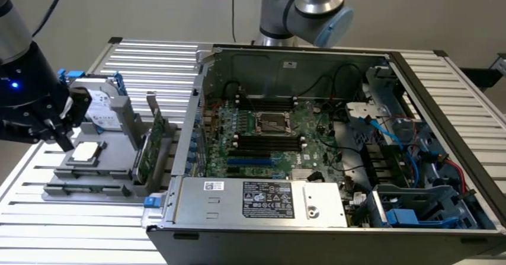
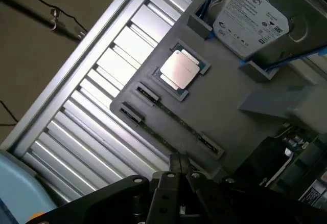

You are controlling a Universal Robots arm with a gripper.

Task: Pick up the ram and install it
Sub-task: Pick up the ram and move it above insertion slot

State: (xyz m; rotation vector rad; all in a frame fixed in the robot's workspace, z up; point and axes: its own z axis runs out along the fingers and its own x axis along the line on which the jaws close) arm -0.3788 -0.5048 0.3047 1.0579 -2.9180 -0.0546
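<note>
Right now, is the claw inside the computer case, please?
No, the claw hovers over the gray fixture, outside the computer case.

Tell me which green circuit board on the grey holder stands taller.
The broad green expansion card, upright beside the computer case; the narrow dark-green ram stick sits low in the grey holder.
</note>
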